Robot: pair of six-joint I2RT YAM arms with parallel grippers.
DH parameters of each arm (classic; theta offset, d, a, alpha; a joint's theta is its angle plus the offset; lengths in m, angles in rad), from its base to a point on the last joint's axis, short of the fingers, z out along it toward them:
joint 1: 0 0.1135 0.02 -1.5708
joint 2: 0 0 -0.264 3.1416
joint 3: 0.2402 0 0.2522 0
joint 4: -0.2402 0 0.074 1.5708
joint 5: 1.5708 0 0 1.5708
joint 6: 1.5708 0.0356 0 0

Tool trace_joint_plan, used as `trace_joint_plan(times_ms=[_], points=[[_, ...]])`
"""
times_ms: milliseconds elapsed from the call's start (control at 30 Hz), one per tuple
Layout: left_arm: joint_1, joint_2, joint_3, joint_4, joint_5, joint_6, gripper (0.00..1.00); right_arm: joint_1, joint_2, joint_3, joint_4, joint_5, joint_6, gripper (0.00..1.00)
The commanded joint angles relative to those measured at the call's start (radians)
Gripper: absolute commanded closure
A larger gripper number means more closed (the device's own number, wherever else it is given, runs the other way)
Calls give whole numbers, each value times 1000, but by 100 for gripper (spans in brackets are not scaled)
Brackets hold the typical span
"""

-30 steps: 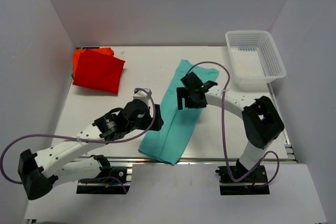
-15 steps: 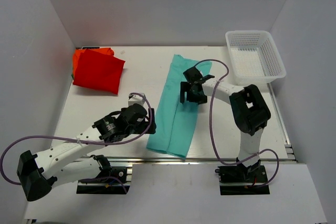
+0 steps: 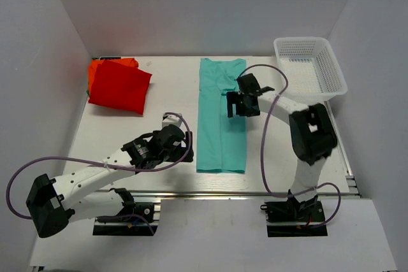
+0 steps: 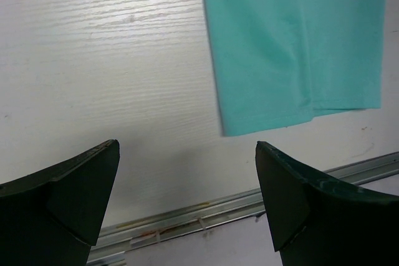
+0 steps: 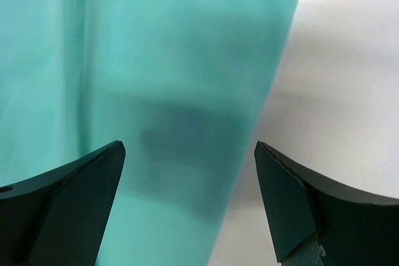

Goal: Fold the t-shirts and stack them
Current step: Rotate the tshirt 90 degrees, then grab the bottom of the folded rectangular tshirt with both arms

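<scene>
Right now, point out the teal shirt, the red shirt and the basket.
teal shirt (image 3: 220,128): top view, middle of the long folded strip.
red shirt (image 3: 120,87): top view, centre of the folded cloth.
basket (image 3: 315,98): top view, on its near wall.

- teal t-shirt (image 3: 217,135): smooth, matt cloth, faintly creased
- red t-shirt (image 3: 118,87): matt cloth
- table (image 4: 112,60): white, matt, finely ridged wood grain
- basket (image 3: 306,39): white plastic mesh
- rail (image 4: 187,213) along the near edge: dull metal
</scene>
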Motion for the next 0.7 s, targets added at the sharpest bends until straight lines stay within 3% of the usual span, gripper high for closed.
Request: trace_joint_plan(times_ms=[0, 67, 100, 367, 600, 667], points=[[6, 28, -22, 90, 63, 29, 0, 22, -283, -172, -4, -25, 7, 10], [6, 63, -31, 130, 104, 47, 0, 25, -350, -247, 0, -45, 36, 10], [6, 101, -31, 164, 120, 62, 0, 28, -446, -353, -1, -125, 53, 10], [-12, 316, -40, 272, 248, 124, 2, 50, -727, -750, 32, -450, 196, 10], [-12, 347, -124, 365, 310, 113, 16, 71, -769, -877, 97, -536, 268, 10], [-21, 365, -135, 388, 321, 102, 19, 71, -744, -893, 103, -554, 271, 14]])
